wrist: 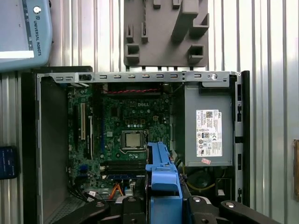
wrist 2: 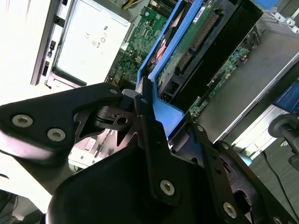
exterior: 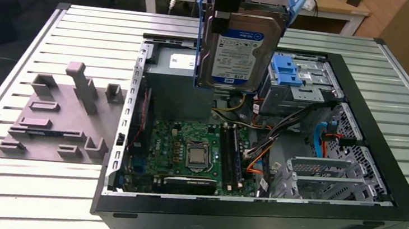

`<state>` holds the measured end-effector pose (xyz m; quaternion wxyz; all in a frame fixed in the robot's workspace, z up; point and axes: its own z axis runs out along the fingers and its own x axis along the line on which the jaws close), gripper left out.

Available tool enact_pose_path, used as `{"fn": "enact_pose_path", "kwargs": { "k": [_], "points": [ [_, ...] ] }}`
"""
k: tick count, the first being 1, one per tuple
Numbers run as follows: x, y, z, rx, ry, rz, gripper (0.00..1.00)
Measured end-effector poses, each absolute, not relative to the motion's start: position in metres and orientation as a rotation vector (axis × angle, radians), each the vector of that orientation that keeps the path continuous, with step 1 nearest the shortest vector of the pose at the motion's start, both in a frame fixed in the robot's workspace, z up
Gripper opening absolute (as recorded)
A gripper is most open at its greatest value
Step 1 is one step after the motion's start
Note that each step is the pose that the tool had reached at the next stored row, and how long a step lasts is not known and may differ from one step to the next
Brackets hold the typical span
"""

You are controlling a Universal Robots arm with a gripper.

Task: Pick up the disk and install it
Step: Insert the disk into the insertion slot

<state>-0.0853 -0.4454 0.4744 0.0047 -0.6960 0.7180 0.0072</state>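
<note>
In the exterior view the gripper [exterior: 230, 4] stands at the top and is closed on the upper end of the disk [exterior: 233, 52]. The disk hangs upright in the air with its white and dark-blue label toward the camera. It is above the open black computer case [exterior: 254, 220], over the grey power supply box [exterior: 171, 83] and just beside the silver drive cage [exterior: 301, 81] with the blue latch; I cannot tell if it touches the cage. The green motherboard [exterior: 185, 152] lies on the floor of the case. The case rests on the slatted metal table [exterior: 1, 196] and reaches close to its near edge, and a grey moulded fixture [exterior: 54, 117] lies near the table's edge at the exterior view's left. In the second wrist view the black fingers [wrist 2: 142, 112] press the blue plastic frame [wrist 2: 163, 116] of the disk from two sides (the jaws stand narrow, with the frame between them). The green circuit-board side of the disk [wrist 2: 191, 42] shows beyond them, above the motherboard. In the first wrist view the blue frame [wrist: 161, 172] stands out from the gripper [wrist: 162, 203], over the inside of the open case, between the motherboard [wrist: 131, 121] and the power supply box [wrist: 205, 130].
</note>
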Motion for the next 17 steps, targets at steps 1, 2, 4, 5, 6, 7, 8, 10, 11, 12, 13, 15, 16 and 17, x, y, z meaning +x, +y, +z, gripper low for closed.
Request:
{"fn": "enact_pose_path", "kwargs": {
  "k": [1, 2, 4, 5, 6, 7, 8, 10, 11, 12, 13, 15, 16, 17],
  "points": [
    [-0.085, -0.446, 0.474, -2.180, 2.249, 0.023, 0.36],
    [-0.085, -0.447, 0.474, -2.180, 2.249, 0.022, 0.36],
    [-0.085, -0.453, 0.474, -2.180, 2.249, 0.023, 0.36],
    [-0.085, -0.456, 0.474, -2.180, 2.249, 0.023, 0.36],
    [-0.085, -0.460, 0.474, -2.180, 2.249, 0.023, 0.36],
    [-0.085, -0.464, 0.474, -2.180, 2.249, 0.023, 0.36],
    [-0.085, -0.468, 0.474, -2.180, 2.249, 0.022, 0.36],
    [-0.085, -0.474, 0.474, -2.180, 2.249, 0.022, 0.36],
    [-0.085, -0.475, 0.474, -2.179, 2.248, 0.021, 0.36],
    [-0.085, -0.475, 0.473, -2.179, 2.247, 0.019, 0.36],
    [-0.084, -0.475, 0.473, -2.180, 2.246, 0.019, 0.36],
    [-0.080, -0.475, 0.473, -2.180, 2.245, 0.018, 0.36],
    [-0.078, -0.475, 0.473, -2.181, 2.244, 0.018, 0.36],
    [-0.076, -0.476, 0.472, -2.181, 2.244, 0.018, 0.36]
  ]
}}
